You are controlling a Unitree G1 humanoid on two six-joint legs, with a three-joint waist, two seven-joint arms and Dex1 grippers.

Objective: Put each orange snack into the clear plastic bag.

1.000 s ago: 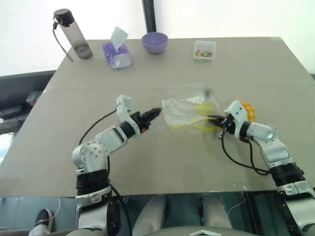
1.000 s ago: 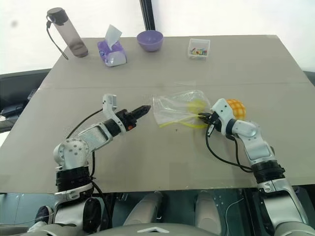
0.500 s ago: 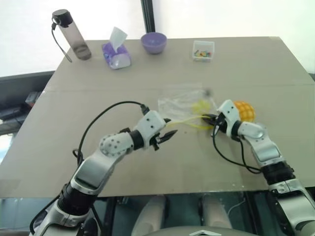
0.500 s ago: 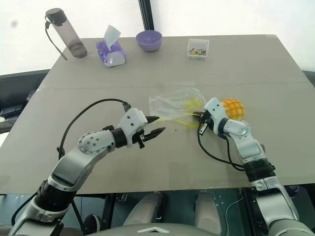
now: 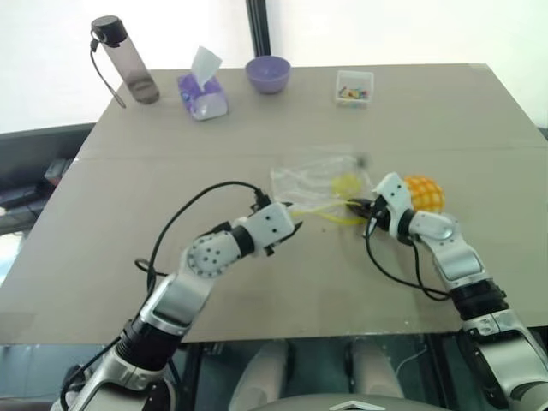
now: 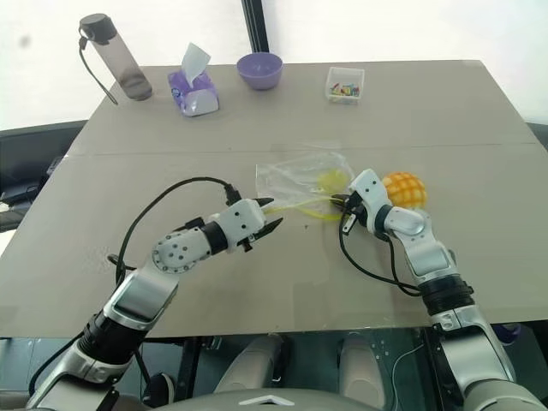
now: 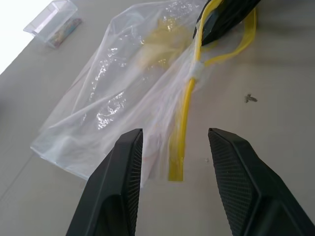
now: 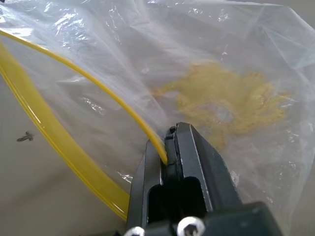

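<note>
The clear plastic bag [image 5: 318, 181] lies crinkled on the table's middle, its yellow seal strip [image 7: 183, 129] along the near edge and a yellow smear inside. My right gripper [image 8: 171, 133] is shut on that strip at the bag's right end [image 5: 363, 205]. The orange snack [image 5: 426, 193], round with a grid top, rests on the table just behind my right hand, outside the bag. My left gripper [image 5: 291, 228] hovers at the bag's near left corner, open, with the loose end of the strip lying between its fingers [image 7: 126, 167] and touching neither.
Along the far edge stand a dark water bottle [image 5: 128, 62], a purple tissue pack [image 5: 204, 91], a purple bowl [image 5: 268, 74] and a small clear box of colourful bits [image 5: 355, 87]. The near table edge runs just below both arms.
My left arm has swung right and rolled its wrist, bringing its open gripper from the bag's left edge to the strip's end. The right gripper drew the bag slightly left.
</note>
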